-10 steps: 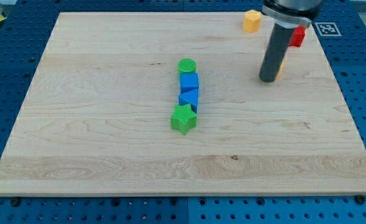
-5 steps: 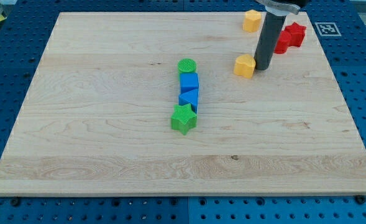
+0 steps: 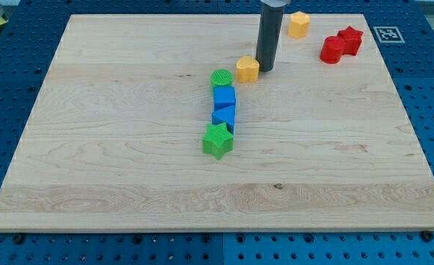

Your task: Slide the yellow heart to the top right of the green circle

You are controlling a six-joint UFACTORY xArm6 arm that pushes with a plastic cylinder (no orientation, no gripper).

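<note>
My tip (image 3: pixel 265 70) sits on the worktop (image 3: pixel 128 184) just to the view's right of the yellow heart (image 3: pixel 247 69), touching it or nearly so, with the rod rising straight up out of the top of the view. There is no gripper on this rig to spread or close, only the plain rod end. Beyond the heart, a little further to the view's left and slightly lower, is the green circle (image 3: pixel 221 77), the top piece of a short column made up of a blue cube (image 3: pixel 224 97), a blue triangular block (image 3: pixel 225 115) and a green star (image 3: pixel 217 140). I judge the heart is already close to the circle's top right, so this step wants only a small, slow nudge, if any. Pushing hard towards the view's left would drive the heart into the circle and disturb the column. I would keep the tip centred on the heart's right face so it does not spin away, and stop while a gap shows between heart and circle. Well off to the right of my tip lie another yellow block (image 3: pixel 298 24) and the red blocks (image 3: pixel 341 44), clear of this move.
</note>
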